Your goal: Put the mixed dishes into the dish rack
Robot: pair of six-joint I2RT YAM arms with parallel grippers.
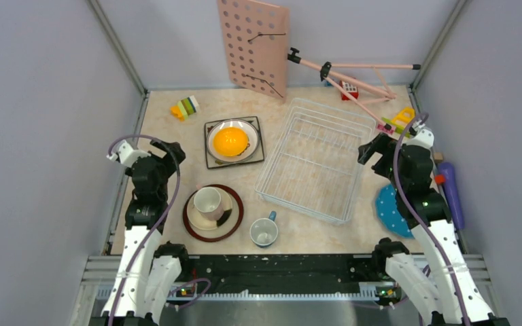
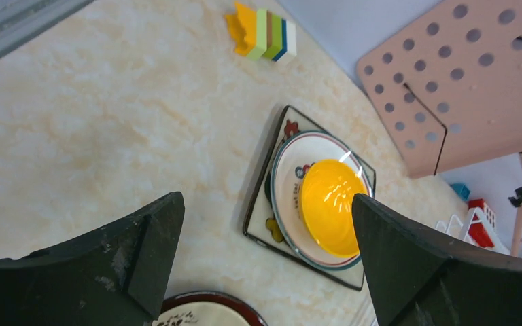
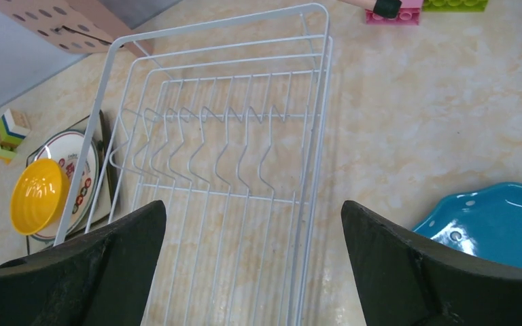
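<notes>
Dish rack (image 1: 316, 163) sits right of centre on the desk (image 1: 177, 139), its left rim apart from the square floral plate (image 1: 212, 161) (yellow bowl (image 1: 231, 141) stacked above). Left pincer (image 2: 265, 207) and right pincer (image 3: 253, 207), the latter beside the rack's right rim, both stand spread wide, gripping nothing.

The right arm (image 1: 413, 170) is hiding part of the blue polka-dot plate (image 1: 385, 207) from above; the left wrist view's bottom edge is cutting off the brown-rimmed plate (image 2: 211, 296)
</notes>
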